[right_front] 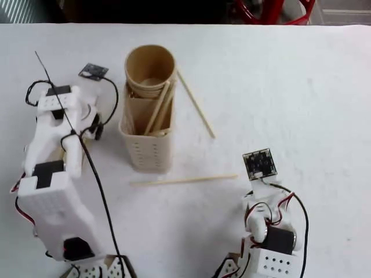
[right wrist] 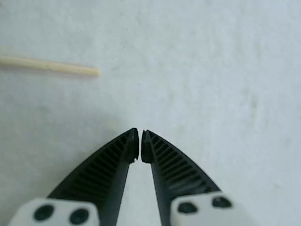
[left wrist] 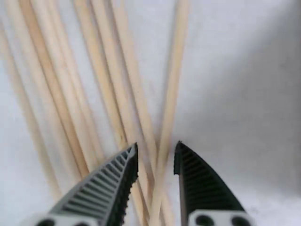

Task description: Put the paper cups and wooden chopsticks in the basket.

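Observation:
A white perforated basket (right_front: 149, 152) stands mid-table. Stacked tan paper cups (right_front: 149, 69) rest in its far end, and a few wooden chopsticks (right_front: 159, 113) lean inside it. One loose chopstick (right_front: 196, 104) lies slanted to the basket's right. Another chopstick (right_front: 182, 180) lies flat in front of it, and its tip (right wrist: 51, 67) is a little beyond my right gripper (right wrist: 140, 141). That gripper is shut, with nothing in it. My left gripper (left wrist: 156, 157) is open by a narrow gap just over a pile of several chopsticks (left wrist: 117, 84), and one stick runs under the gap.
The left arm (right_front: 55, 145) stretches along the table's left side beside the basket, with black cables trailing over it. The right arm (right_front: 266, 231) sits low at the front right. A red object (right_front: 272, 11) stands beyond the far edge.

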### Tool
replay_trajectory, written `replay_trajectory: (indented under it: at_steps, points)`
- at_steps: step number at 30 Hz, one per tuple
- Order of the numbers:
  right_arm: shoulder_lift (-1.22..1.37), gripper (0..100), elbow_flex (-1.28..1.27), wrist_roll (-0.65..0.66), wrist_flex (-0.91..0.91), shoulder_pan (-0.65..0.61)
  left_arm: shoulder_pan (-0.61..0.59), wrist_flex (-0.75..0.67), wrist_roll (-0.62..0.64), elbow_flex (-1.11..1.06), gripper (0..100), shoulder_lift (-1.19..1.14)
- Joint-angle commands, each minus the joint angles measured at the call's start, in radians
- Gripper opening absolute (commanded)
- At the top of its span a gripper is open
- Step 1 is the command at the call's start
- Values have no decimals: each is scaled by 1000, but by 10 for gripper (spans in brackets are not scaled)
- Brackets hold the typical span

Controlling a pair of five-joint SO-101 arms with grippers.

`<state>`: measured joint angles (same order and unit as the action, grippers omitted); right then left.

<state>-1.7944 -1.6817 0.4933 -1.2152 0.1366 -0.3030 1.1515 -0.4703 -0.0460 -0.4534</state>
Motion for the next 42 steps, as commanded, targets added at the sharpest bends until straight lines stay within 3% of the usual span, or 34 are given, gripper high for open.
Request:
replay_trajectory:
  at_steps: [1, 5, 9, 19, 25, 33, 42]
  points:
    - [-7, 24, -9, 9, -2, 10, -4, -2, 14, 38, 142, -36]
    - [-7, 24, -9, 9, -2, 10, -5, 77, 14, 138, 130, -99]
    - [-7, 24, -9, 9, -2, 10, -2, 109, 12, 183, 17, -131]
    - [-7, 24, -9, 9, -2, 10, -2, 175, 18, 213, 23, -91]
    - [-7, 24, -9, 9, -2, 10, -2, 304, 25, 264, 23, 160]
    - [-7, 24, -9, 9, -2, 10, 2, 368, 92, 258, 23, 593]
    - [-7, 24, -9, 9, -2, 10, 203, 341, 216, 269, 23, 1009]
